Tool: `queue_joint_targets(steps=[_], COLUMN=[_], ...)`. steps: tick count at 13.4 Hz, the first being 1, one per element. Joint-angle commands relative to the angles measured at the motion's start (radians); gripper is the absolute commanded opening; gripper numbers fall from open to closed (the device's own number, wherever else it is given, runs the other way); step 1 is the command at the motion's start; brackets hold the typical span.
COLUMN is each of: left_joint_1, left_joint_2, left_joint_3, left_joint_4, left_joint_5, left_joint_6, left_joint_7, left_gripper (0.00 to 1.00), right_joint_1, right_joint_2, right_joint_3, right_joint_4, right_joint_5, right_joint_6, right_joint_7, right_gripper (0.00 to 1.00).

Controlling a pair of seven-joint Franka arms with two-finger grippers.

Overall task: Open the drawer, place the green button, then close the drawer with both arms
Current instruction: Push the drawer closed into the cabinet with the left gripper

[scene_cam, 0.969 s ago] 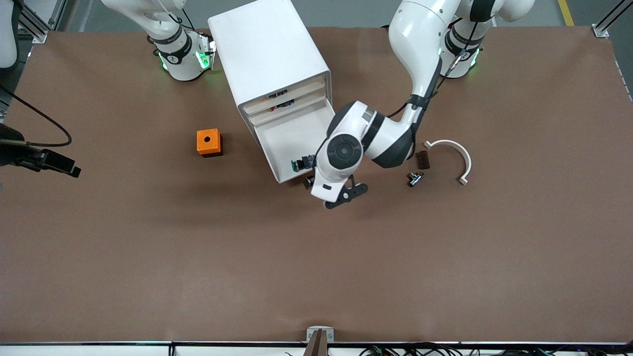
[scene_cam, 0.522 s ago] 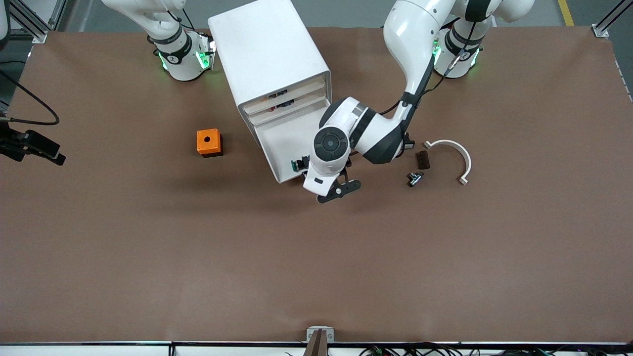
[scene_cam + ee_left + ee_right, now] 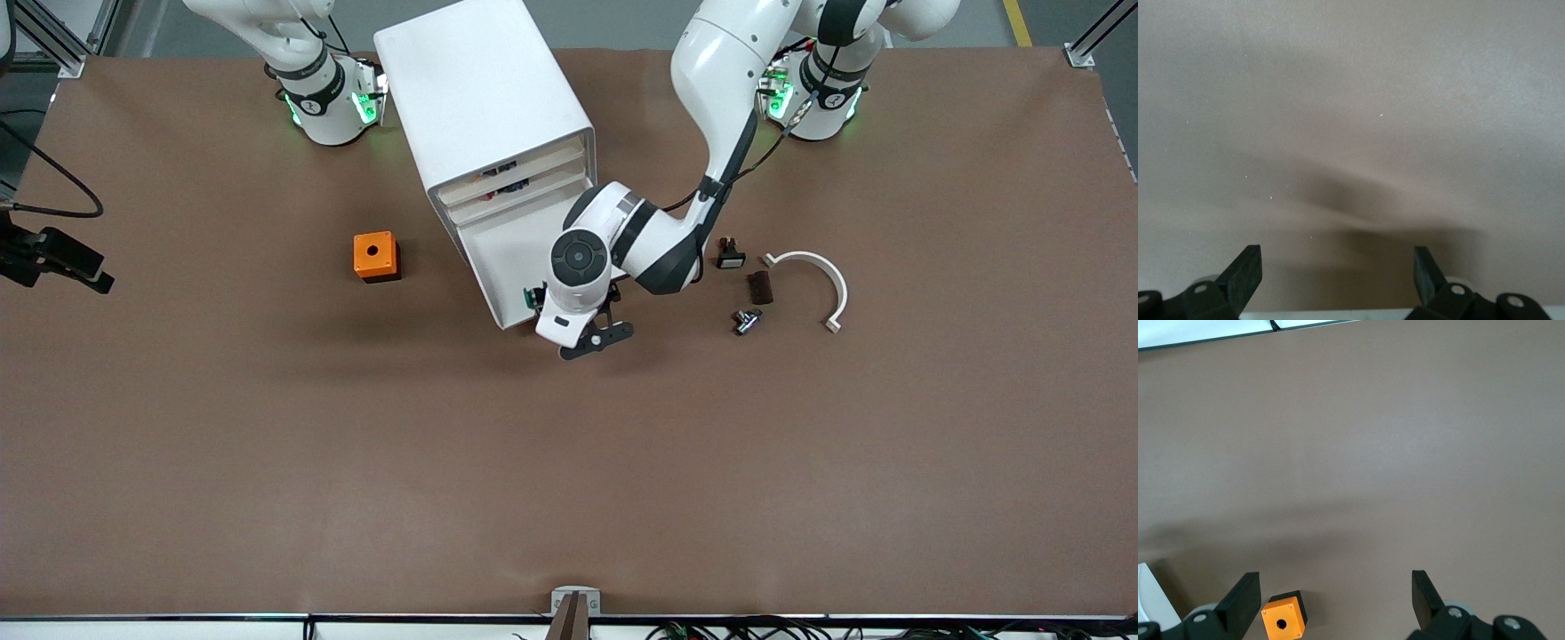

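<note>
The white cabinet (image 3: 480, 89) stands between the arm bases. Its third drawer (image 3: 511, 249) is pulled out toward the front camera. The green-capped button (image 3: 534, 299) lies in the drawer at its front corner, partly hidden by the left hand. My left gripper (image 3: 558, 331) hangs low at that corner. In the left wrist view it (image 3: 1338, 263) is open and empty over bare table, with a white strip of the drawer's edge (image 3: 1338, 313) beside its fingers. My right gripper (image 3: 1335, 587) is open and empty, held high, with the orange box (image 3: 1283, 621) far below it.
The orange box (image 3: 376, 256) sits on the table toward the right arm's end from the drawer. Toward the left arm's end lie a black-and-white switch (image 3: 730, 255), a dark brown block (image 3: 759, 286), a small metal part (image 3: 745, 321) and a white curved piece (image 3: 829, 268).
My left arm has swung toward the right arm's end, bringing its hand over the drawer's front corner and covering most of the button. The black-and-white switch has come into sight.
</note>
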Motion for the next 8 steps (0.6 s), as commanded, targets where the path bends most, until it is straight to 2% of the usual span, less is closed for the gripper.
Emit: queue_joint_targets(steps=[1, 5, 8], left_joint_1=[0.0, 0.006, 0.006], left_joint_2=[-0.026, -0.03, -0.04], left_joint_3=[-0.018, -0.06, -0.109], left_joint_4=[-0.042, -0.042, -0.04], left_joint_5=[0.008, -0.098, -0.106], left_joint_6=[0.01, -0.013, -0.078], left_joint_7=[-0.037, -0.075, -0.092], left_gripper=[1.0, 1.0, 1.0], right_joint_1=[-0.014, -0.014, -0.011], right_joint_2=[-0.029, -0.038, -0.046], right_joint_3=[0.009, 0.007, 0.007], right_joint_4=[-0.027, -0.027, -0.027], right_joint_5=[-0.009, -0.009, -0.009], right_joint_6=[0.014, 0.012, 0.014], right_joint_7=[-0.01, -0.01, -0.012], right_gripper=[1.0, 1.0, 1.0])
